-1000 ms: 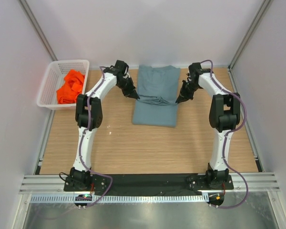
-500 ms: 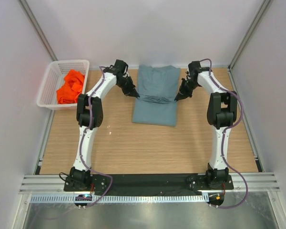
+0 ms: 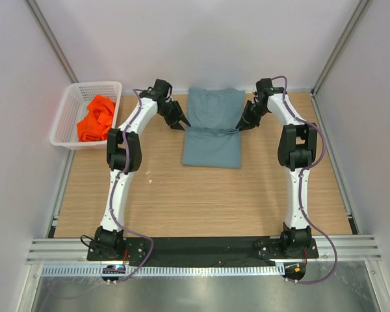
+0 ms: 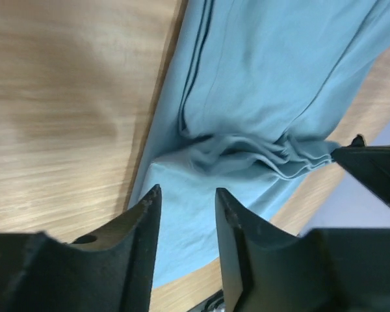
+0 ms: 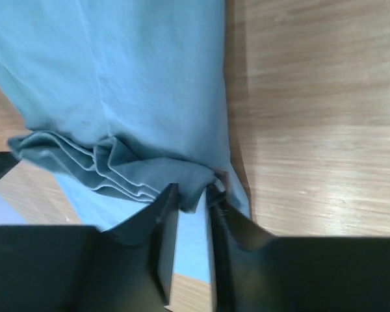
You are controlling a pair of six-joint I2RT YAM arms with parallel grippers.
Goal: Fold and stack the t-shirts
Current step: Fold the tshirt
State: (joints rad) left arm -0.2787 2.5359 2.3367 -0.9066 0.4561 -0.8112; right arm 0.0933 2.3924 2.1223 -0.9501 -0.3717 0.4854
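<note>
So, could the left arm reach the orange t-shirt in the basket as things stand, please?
Probably yes: the orange t-shirt lies uncovered in the open-topped basket on that arm's side, and the left gripper is open and empty; only the basket's wall needs clearing.

Lab test cell, aluminium-framed white walls (image 3: 214, 39)

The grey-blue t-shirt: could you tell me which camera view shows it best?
The top external view: the whole grey-blue t-shirt lies within the frame. Both wrist views show only part of it, close up around the bunched fold.
</note>
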